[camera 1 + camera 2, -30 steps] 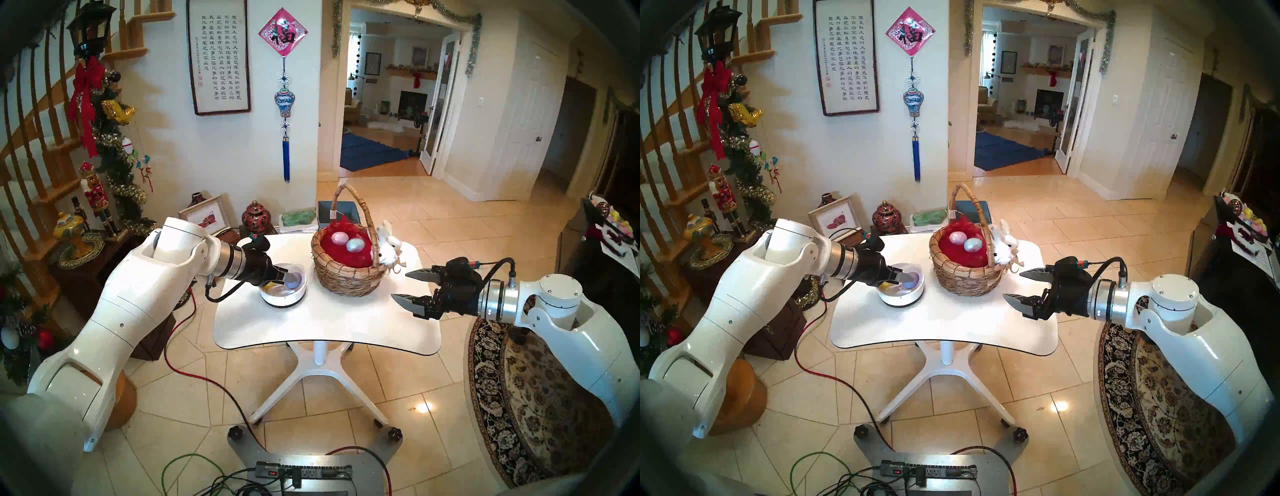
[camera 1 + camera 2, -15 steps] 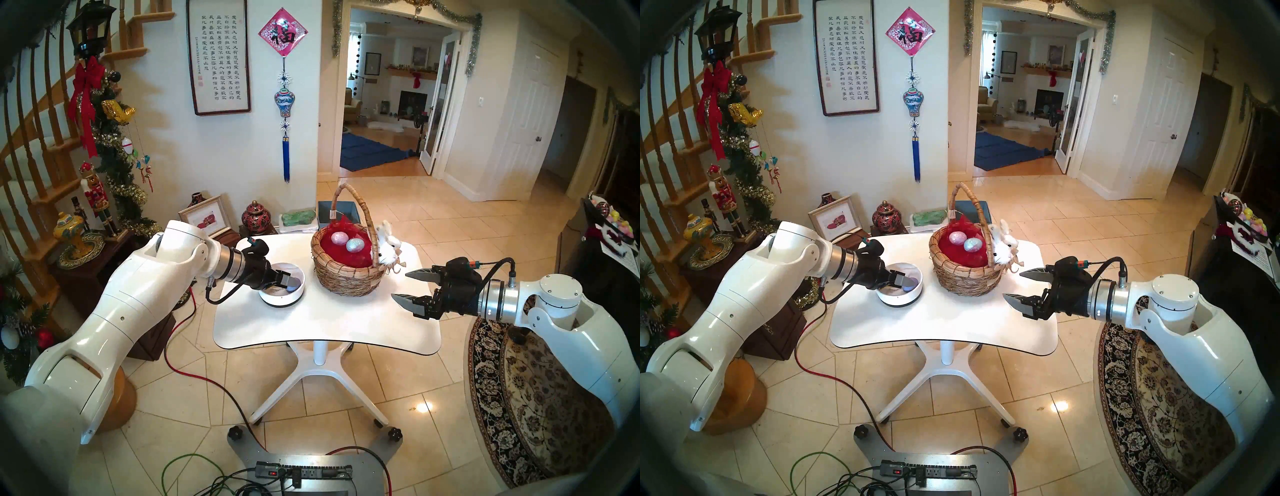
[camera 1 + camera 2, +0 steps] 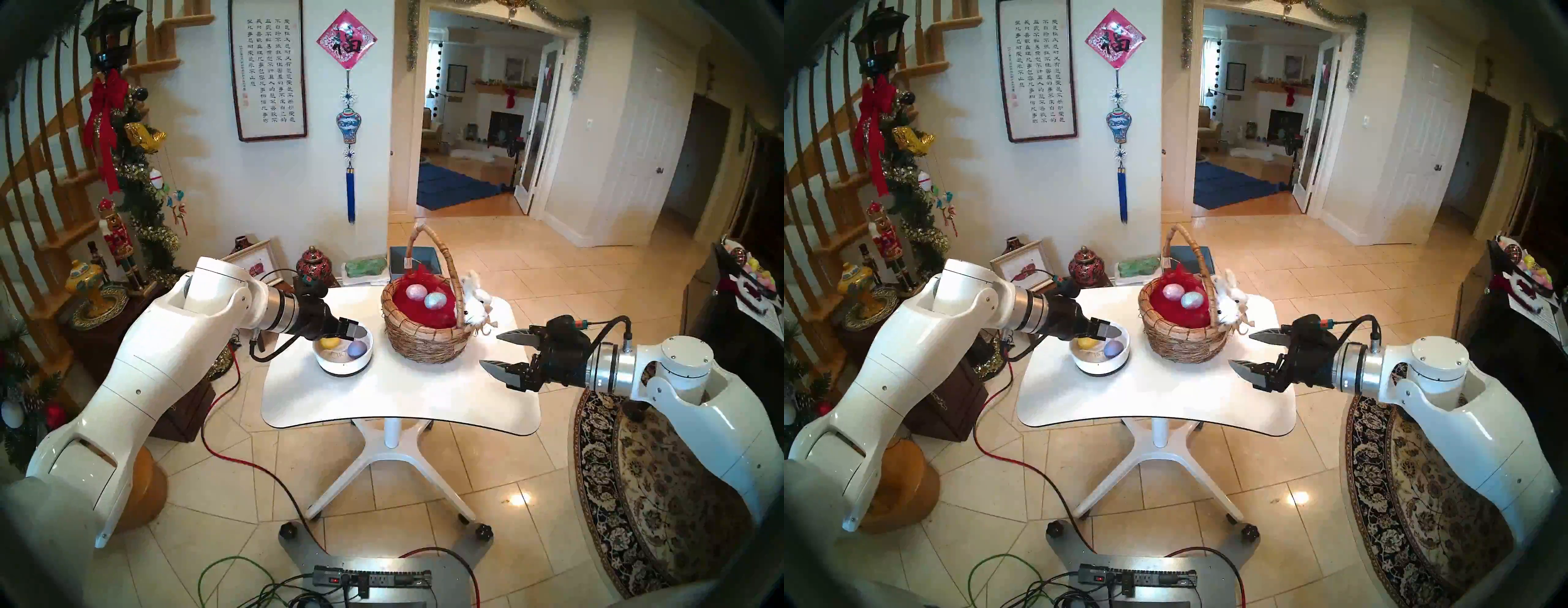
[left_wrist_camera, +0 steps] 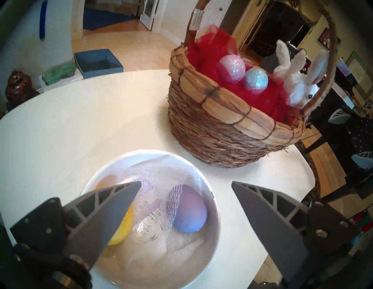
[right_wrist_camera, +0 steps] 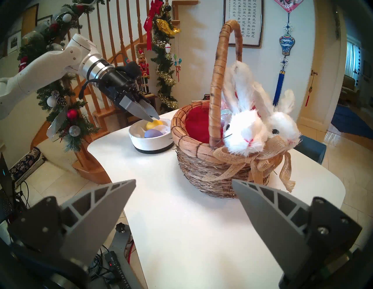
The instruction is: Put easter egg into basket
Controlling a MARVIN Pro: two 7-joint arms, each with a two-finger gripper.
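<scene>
A purple easter egg point(image 4: 189, 209) and a yellow egg point(image 4: 125, 224) lie on white netting in a low white bowl point(image 3: 345, 368). My left gripper point(image 4: 185, 182) hangs open just above the bowl, with nothing between its fingers. To the right of the bowl stands the woven basket point(image 3: 426, 339) with a tall handle, red lining and white plush bunnies point(image 5: 248, 129) on its rim. Inside it lie a pink glitter egg point(image 3: 415, 291) and a blue glitter egg point(image 3: 433, 300). Off the table's right edge, clear of the basket, my right gripper point(image 3: 490, 349) is open and empty.
Everything stands on a small white pedestal table point(image 3: 399, 395). A blue box point(image 4: 99, 62) and ornaments sit on the floor behind it. A decorated staircase point(image 3: 63, 191) rises at the left. A patterned rug point(image 3: 636, 488) lies under the right arm; cables and a power strip point(image 3: 373, 579) lie in front.
The left gripper was low in the bowl over the purple egg; it has opened wide and lifted up and back, uncovering both eggs. The right arm has not moved.
</scene>
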